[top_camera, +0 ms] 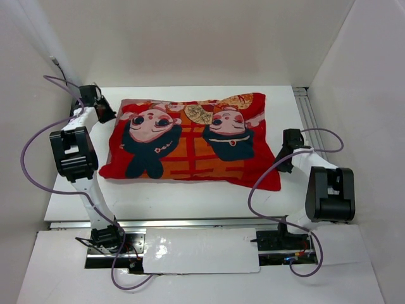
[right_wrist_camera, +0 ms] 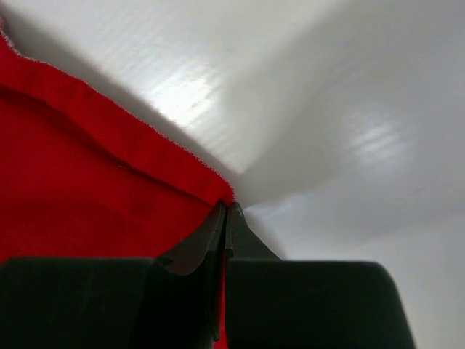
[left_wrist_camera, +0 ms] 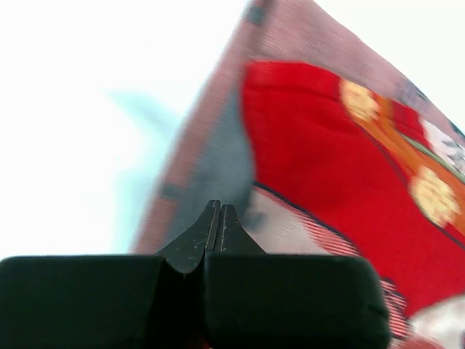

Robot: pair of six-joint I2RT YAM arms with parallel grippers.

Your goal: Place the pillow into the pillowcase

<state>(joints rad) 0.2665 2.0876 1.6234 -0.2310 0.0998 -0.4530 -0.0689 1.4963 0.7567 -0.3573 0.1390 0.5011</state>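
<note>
**End effectors closed at opposite ends of the pillowcase**

End effector, left [left_wrist_camera: 220,217]: both fingers are pressed together with no gap at the tips. The tips hover above the pillowcase, near the dull pink, woven edge band at its far left corner. This view is blurred, but no cloth can be seen pinched between them.

End effector, right [right_wrist_camera: 225,212]: the fingers are closed on a red hemmed corner on the right side of the pillowcase. Red cloth runs down between the two fingers, and the stitched hem ends at their tips.

Pillowcase: a large red fabric sack lying on the white worktop [top_camera: 190,196] between the two arms. It lies flat in a rough rectangle with soft creases along its near edge. The upper face carries two black-haired cartoon dolls printed with their heads toward the near side, orange patterning between them, and a cream and gold motif near the far edge. The worktop surface is smooth and slightly glossy.
</note>
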